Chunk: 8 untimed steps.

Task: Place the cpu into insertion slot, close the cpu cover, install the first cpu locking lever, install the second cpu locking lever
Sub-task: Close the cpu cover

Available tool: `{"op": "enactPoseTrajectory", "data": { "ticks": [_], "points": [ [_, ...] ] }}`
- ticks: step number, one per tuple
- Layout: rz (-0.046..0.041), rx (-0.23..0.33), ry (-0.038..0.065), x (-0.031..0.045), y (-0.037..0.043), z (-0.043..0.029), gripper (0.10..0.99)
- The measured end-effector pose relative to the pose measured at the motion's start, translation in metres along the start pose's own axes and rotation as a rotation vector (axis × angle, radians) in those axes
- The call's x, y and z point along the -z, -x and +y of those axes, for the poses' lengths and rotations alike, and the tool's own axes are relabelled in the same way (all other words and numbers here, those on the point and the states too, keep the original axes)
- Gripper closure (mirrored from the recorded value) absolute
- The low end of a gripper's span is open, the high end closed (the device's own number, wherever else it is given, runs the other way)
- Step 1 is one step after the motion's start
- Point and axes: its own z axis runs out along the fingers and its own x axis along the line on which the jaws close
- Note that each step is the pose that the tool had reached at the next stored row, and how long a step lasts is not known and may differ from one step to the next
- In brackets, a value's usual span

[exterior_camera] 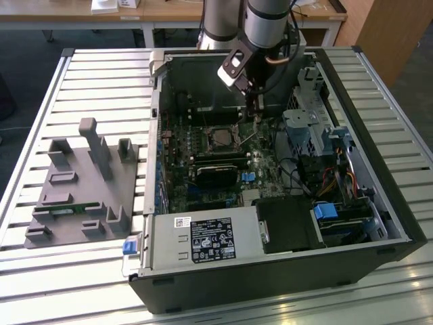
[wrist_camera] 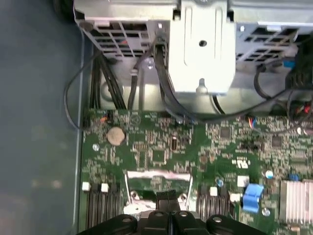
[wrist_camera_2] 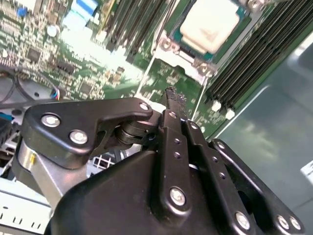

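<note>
Chip (wrist_camera_2: 210, 24), small, square and flat with a pale silver top, sits inside the socket (exterior_camera: 220, 139) on the green circuit board (wrist_camera: 156, 142) of an open computer case (exterior_camera: 399, 223). A thin silver cover frame (wrist_camera_2: 188, 56) stands open, tilted up from the socket on my pincer's side, leaving the chip's edges uncovered. Thin silver bars (wrist_camera: 159, 172), the sides of the raised frame, stick out from the socket toward my pincer (wrist_camera_2: 172, 95). The pincer hangs just beside the socket, tip pointing at the board. In both wrist views its two black fingers (wrist_camera: 164, 198) are pressed together with nothing visible between them. Whether the tip touches the bars I cannot tell. I judge the chip light and rigid, its smooth metal top slippery and its underside delicate, so it should be taken by two opposite edges, held level, never squeezed hard. Long black memory slots (wrist_camera_2: 244, 63) flank the socket
</note>
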Motion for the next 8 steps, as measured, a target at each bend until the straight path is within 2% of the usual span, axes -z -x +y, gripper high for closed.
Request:
{"op": "enactPoseTrajectory", "data": {
  "ticks": [4,8],
  "points": [
    [0.0001,0.0,-0.001,-0.001,-0.0041,0.0108,0.98],
    [0.0002,0.0,-0.004,-0.0016,-0.0045,0.0199,0.98]
  ]
}}
